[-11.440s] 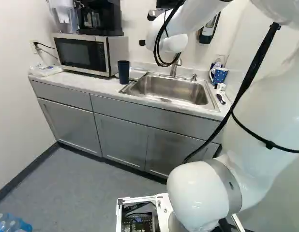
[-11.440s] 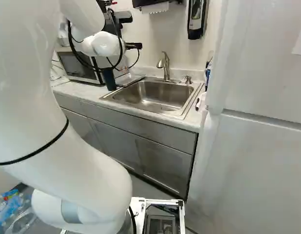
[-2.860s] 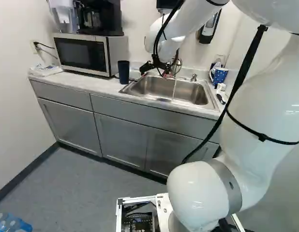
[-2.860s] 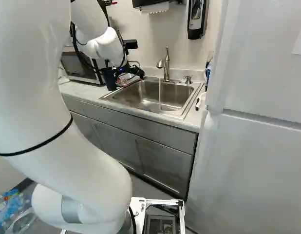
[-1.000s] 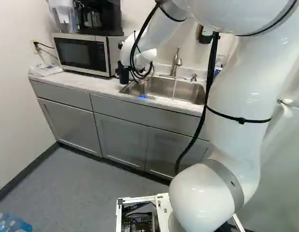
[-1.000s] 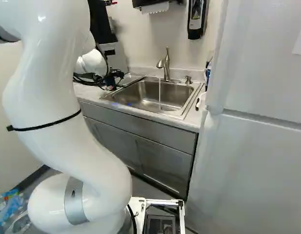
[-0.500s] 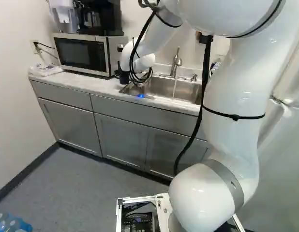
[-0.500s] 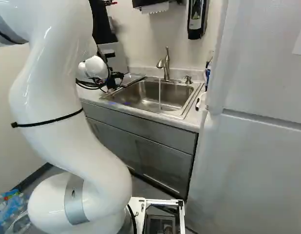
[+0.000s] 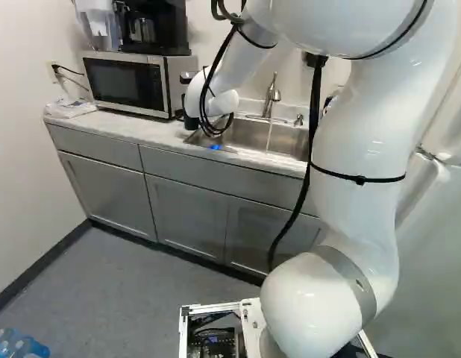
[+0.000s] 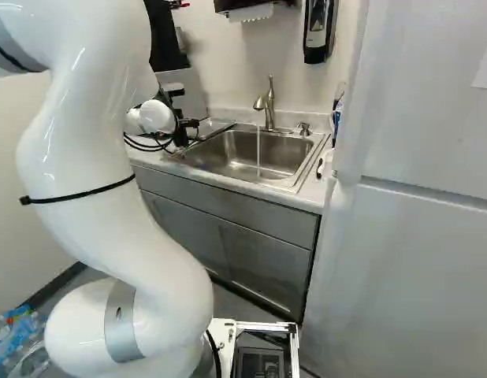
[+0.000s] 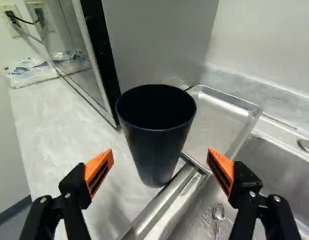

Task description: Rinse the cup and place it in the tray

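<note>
In the wrist view my black two-fingered gripper with orange pads (image 11: 160,155) is released, holding nothing. The dark, tapered cup (image 11: 157,130) stands upright on the pale marbled counter (image 11: 47,117), ahead of my fingers and roughly centred, just beside the steel sink (image 11: 267,155). If I close before I have reached far enough, my tips may only nudge it over. If I come in low or off-centre, the finger on the sink side could catch the rim or the shallow metal tray (image 11: 219,115) behind the cup. Pushing too far might drive the cup into that tray or the microwave (image 11: 157,35).

In the left base view my wrist mostly hides the cup, so I would judge the approach poorly from there.

In the right base view a thin stream falls from the brushed-metal faucet (image 10: 269,102). Later, a loose grip on wet, smooth walls could let the cup slip, and tilting it carelessly could spill water on the counter.
</note>
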### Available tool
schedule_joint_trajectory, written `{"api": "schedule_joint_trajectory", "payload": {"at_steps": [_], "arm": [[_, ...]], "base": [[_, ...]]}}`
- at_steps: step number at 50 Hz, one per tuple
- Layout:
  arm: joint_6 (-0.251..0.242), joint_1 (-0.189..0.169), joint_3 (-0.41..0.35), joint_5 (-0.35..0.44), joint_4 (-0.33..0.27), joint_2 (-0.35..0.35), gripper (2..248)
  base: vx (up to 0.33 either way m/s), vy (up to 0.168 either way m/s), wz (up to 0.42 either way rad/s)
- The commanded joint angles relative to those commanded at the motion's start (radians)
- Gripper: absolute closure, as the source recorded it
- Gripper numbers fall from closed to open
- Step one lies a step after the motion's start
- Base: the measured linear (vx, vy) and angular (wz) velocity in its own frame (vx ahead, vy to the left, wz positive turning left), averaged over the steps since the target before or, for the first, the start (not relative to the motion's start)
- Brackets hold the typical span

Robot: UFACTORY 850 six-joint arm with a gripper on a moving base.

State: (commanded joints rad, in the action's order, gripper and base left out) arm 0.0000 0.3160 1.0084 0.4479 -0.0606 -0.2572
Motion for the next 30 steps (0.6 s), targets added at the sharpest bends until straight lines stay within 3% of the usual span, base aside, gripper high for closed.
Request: {"api": "schedule_joint_trajectory", "payload": {"at_steps": [30], "arm": [[0.000,-0.006,-0.066,0.183,-0.021,-0.002,3]], "base": [[0.000,0.000,0.000]]}}
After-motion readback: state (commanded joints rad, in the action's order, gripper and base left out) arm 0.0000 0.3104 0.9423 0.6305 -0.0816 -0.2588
